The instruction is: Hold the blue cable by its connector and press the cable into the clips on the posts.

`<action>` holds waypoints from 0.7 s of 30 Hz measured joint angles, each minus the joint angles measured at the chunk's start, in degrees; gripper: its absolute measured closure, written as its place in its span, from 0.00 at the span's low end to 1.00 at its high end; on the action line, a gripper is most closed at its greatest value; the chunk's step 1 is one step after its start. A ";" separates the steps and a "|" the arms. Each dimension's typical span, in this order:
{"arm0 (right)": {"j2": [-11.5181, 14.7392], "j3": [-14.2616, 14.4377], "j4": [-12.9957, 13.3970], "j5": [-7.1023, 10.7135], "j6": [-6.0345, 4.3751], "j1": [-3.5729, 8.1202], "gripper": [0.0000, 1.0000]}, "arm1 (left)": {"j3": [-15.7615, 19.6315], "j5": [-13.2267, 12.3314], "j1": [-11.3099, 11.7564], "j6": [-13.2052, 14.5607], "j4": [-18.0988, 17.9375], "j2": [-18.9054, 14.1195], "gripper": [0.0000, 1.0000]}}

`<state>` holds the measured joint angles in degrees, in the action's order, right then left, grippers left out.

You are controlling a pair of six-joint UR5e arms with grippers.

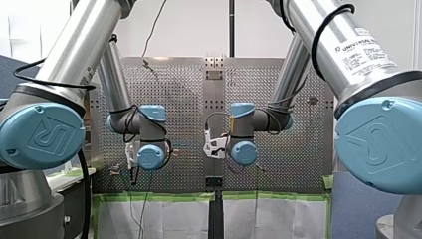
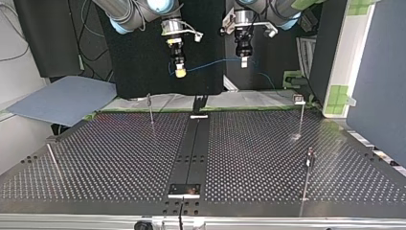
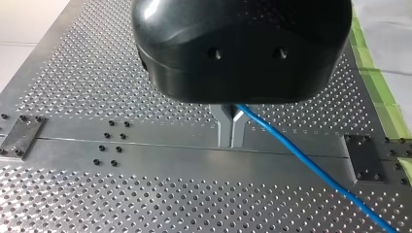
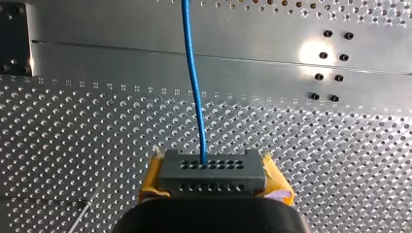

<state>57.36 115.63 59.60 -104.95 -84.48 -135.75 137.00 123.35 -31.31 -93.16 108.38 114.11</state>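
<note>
Cable (image 2: 215, 62) spans across the top view, connector (image 4: 212, 174) clenched in my right end effector (image 2: 179, 71), my left end effector (image 3: 231, 127) pinched shut on the cable, both above the surface (image 2: 119, 158) (posts (image 2: 151, 109) lie lower, camera-ward; this one nearer my right arm).

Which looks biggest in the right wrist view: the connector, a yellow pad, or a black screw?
Biggest to smallest: connector, yellow pad, black screw. The screw is farther from the camera, so its true size is unsure.
</note>
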 joint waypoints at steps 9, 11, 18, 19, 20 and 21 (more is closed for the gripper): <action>0.00 0.00 0.00 -0.01 0.00 0.00 1.00 | 0.00 0.00 0.00 0.00 0.00 0.00 1.00; 0.00 0.00 0.00 0.00 0.00 0.00 1.00 | 0.00 0.00 0.00 0.00 -0.01 0.00 1.00; -0.90 -0.61 -0.92 -0.18 0.44 -0.92 1.00 | 1.04 -1.04 0.00 0.54 2.05 0.70 1.00; -1.45 -0.78 -1.46 -0.21 0.54 -1.46 1.00 | 1.10 -1.10 0.00 0.57 2.46 0.73 1.00; -1.89 -0.86 -1.89 -0.22 0.59 -1.85 1.00 | 1.15 -1.14 0.00 0.58 2.80 0.75 1.00; -2.33 -0.93 -2.33 -0.24 0.63 -2.17 1.00 | 1.19 -1.18 0.00 0.59 3.12 0.76 1.00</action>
<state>55.03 114.70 57.27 -105.18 -83.85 -137.92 138.19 122.17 -31.31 -92.57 111.50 114.87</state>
